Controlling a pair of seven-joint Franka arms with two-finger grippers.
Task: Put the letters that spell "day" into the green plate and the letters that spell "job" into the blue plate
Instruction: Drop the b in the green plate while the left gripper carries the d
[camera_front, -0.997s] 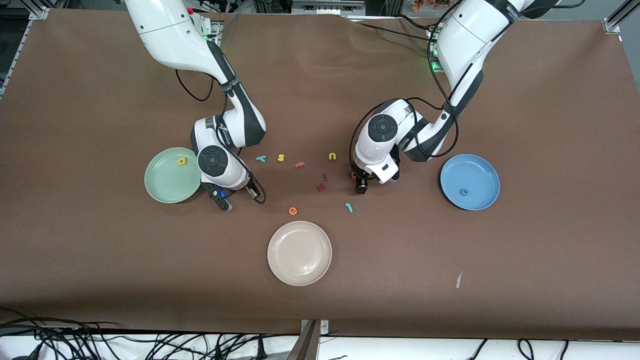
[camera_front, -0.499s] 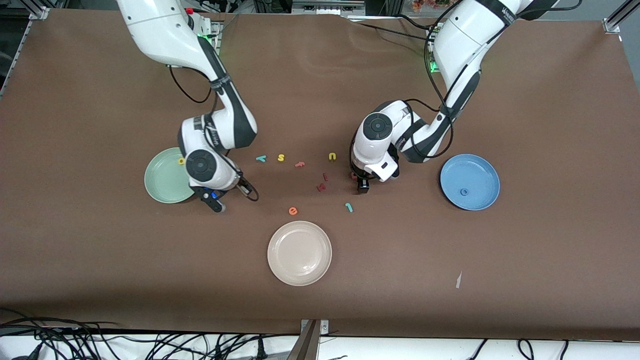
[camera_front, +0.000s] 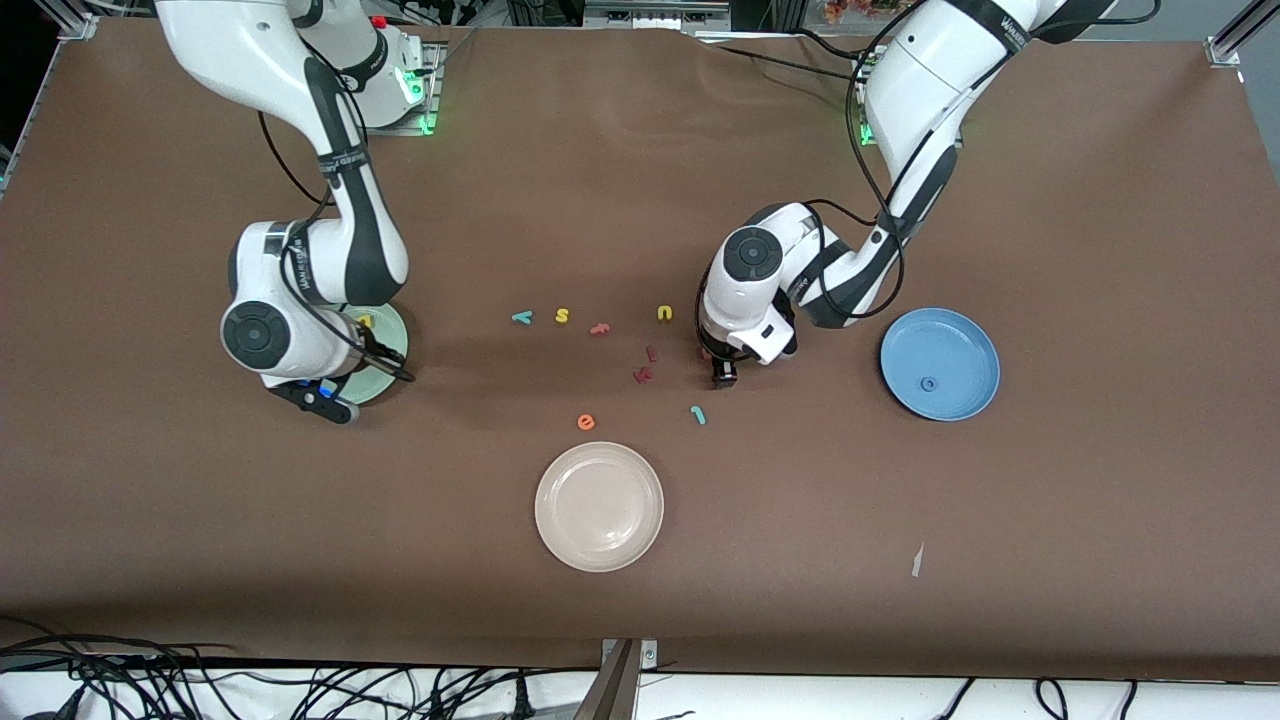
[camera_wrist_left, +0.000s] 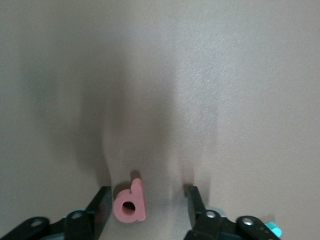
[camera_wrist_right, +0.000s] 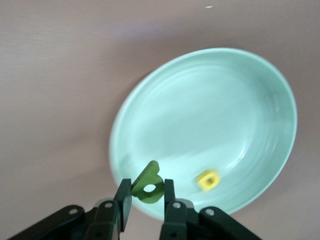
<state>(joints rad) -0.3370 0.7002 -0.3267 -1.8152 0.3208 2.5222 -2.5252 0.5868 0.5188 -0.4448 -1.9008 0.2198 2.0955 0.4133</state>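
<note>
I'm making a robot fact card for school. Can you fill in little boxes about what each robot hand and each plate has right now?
right gripper: shut on the olive-green letter, over the green plate's rim
left gripper: down at the table, fingers either side of the pink letter, not yet closed on it
green plate: one yellow letter inside
blue plate: one blue ring letter inside
cream plate: no letters

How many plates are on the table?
3: the green plate under the right arm, the blue plate toward the left arm's end, and the white plate nearest the front camera.
</note>
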